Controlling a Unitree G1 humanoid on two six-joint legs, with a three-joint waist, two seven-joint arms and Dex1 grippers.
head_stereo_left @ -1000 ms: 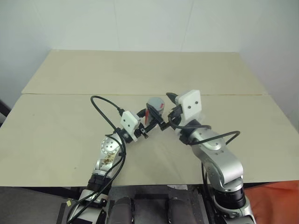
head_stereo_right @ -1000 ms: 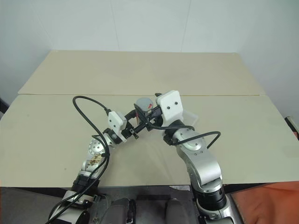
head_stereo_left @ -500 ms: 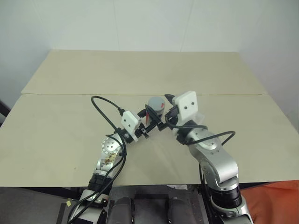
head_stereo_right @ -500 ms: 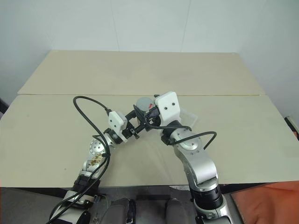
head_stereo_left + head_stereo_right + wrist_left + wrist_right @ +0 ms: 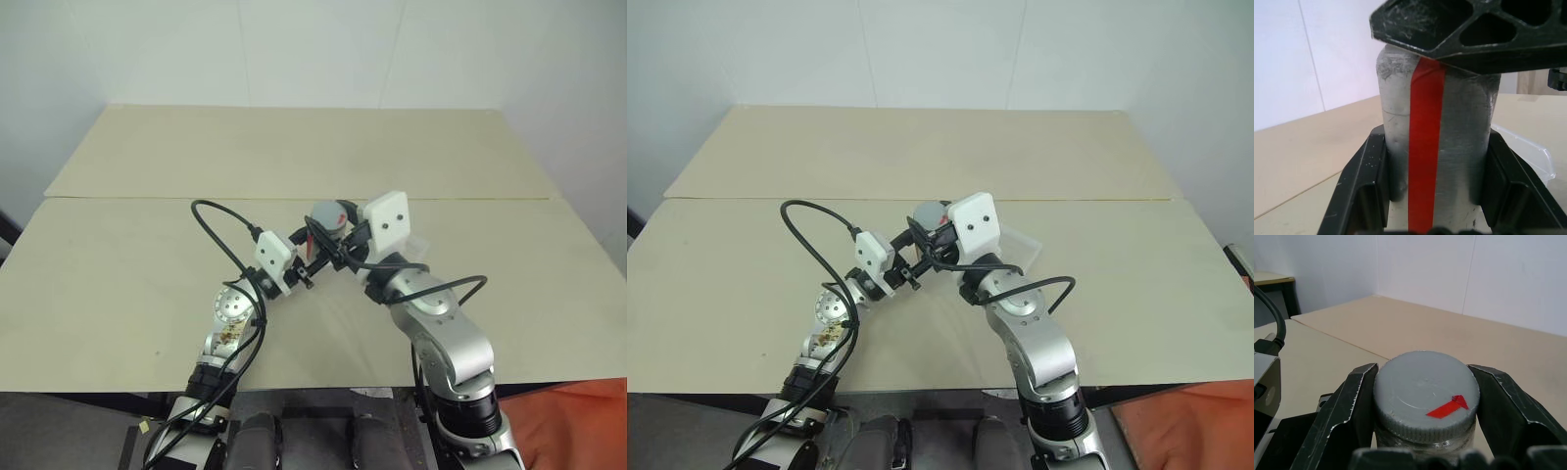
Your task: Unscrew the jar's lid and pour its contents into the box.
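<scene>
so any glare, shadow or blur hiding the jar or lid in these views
Head views: even light; the jar is partly covered by the right gripper, not by glare. Left wrist view: jar body sharp, right gripper's finger dark across its top, the box behind slightly soft. Right wrist view: the lid sharp, no glare, background table soft.

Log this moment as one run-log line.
left tool: shut on jar | right tool: shut on lid | lid: on jar | box: right of jar

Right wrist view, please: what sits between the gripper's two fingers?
The jar's grey lid, marked with a red arrow, sits between the right gripper's fingers, which press its sides.
</scene>
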